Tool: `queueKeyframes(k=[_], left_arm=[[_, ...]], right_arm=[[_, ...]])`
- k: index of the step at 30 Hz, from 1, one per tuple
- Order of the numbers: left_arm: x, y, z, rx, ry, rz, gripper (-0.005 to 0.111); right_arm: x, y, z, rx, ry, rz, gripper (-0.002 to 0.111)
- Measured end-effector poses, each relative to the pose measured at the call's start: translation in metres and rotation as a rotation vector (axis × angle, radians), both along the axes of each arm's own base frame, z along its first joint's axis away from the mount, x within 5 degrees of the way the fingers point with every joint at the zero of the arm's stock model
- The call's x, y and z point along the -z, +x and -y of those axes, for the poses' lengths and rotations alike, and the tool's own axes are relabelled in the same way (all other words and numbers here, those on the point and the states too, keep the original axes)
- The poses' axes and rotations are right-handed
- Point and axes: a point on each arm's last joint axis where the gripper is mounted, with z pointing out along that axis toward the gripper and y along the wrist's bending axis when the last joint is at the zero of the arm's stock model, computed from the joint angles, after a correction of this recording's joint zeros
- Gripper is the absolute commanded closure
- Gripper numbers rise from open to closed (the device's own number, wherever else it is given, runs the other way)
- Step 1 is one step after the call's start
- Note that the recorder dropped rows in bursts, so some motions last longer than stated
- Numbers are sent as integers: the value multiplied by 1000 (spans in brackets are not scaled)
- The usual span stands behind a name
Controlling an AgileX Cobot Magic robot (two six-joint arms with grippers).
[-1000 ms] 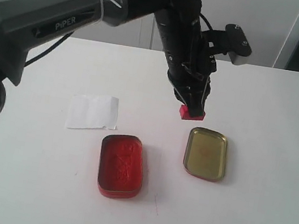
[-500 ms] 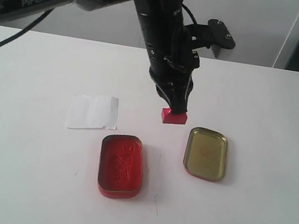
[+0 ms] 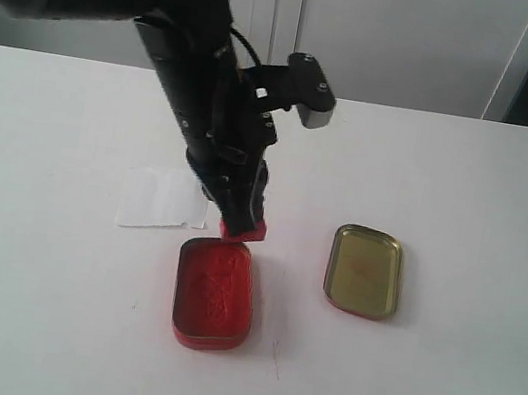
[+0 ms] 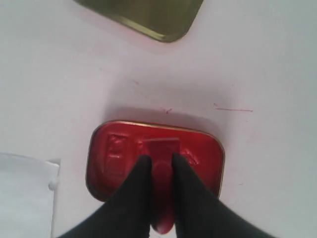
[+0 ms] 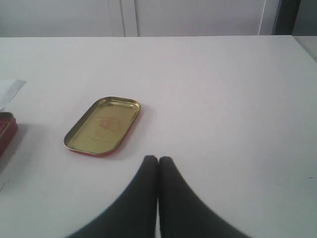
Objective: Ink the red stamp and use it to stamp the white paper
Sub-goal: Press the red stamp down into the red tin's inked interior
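My left gripper (image 3: 241, 214) is shut on the red stamp (image 3: 244, 229), holding it by its handle just above the far end of the open red ink-pad tin (image 3: 214, 293). In the left wrist view the red stamp (image 4: 161, 163) hangs between the black fingers (image 4: 138, 183) over the ink-pad tin (image 4: 111, 158). The white paper (image 3: 165, 197) lies flat to the left of the stamp, and its corner (image 4: 27, 193) shows in the left wrist view. My right gripper (image 5: 158, 159) is shut on nothing, well above the bare table; it does not show in the exterior view.
The tin's gold-lined lid (image 3: 364, 270) lies open side up to the right of the ink pad, also seen as the lid (image 5: 103, 125) from the right wrist and the lid (image 4: 148, 15) from the left wrist. The white table (image 3: 487, 194) stretches around everything.
My left gripper has carried the red stamp leftward and toward the front, from beside the gold lid to just above the ink-pad tin's far end. Paper, tin and lid have stayed put.
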Motion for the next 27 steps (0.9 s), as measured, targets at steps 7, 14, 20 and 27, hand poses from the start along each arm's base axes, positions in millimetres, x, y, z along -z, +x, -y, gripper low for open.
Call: queueKeyframes(k=[7,14,20,27], left_arm=[[17,-13,-34,-82,-28,18,107],[36,-15,-47,-130,-32,-4,107],[35,-4,-60,-149,-62,-3,107],[48,2,-56,-73,-108,-33,107]], right_arm=[[0,0,0,0,0,0,108],[0,0,0,0,0,0,108],[0,0,0,0,0,0,108],[0,0,0,0,0,0,108]])
